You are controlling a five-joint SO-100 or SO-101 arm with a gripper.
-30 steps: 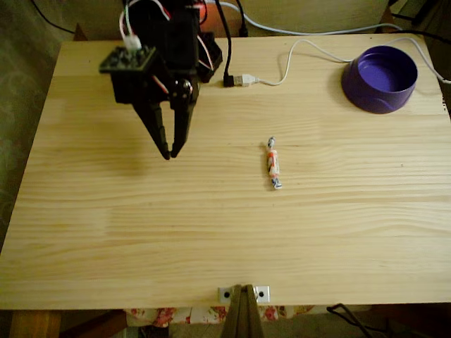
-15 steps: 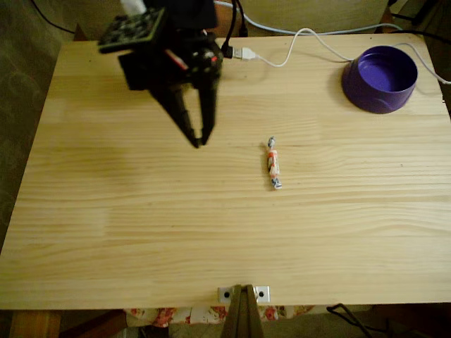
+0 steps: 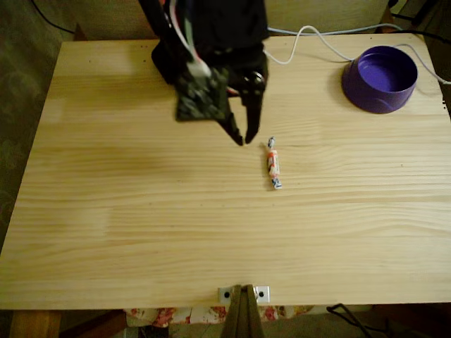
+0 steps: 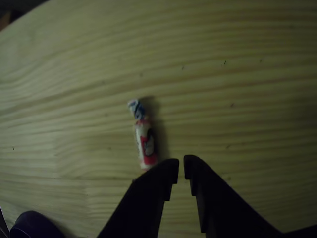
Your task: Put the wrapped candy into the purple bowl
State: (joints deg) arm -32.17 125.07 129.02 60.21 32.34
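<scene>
- near the middle of the table, the candy lies flat on bare wood, its long axis running away from the fixed camera, one twisted end toward the table's far edge and one toward the near edge.
- the bowl sits well apart from it, at the far right corner in the fixed view, beside a white cable.
- the gripper hangs just left of the candy's far end in the fixed view, not touching it.
- seen in the other view, the gripper has its fingers nearly pressed together, a thin slit between the tips, holding nothing; the candy lies just beside the left tip.
- the candy looks very light, so a nudge could roll or slide it away.
- its wrapper looks thin and slick; the twisted ends seem flimsy and likely to crumple.
- the firm middle, where the red marks sit, seems the best place to pinch, across the narrow width.
- the fingers would need to spread first.
</scene>
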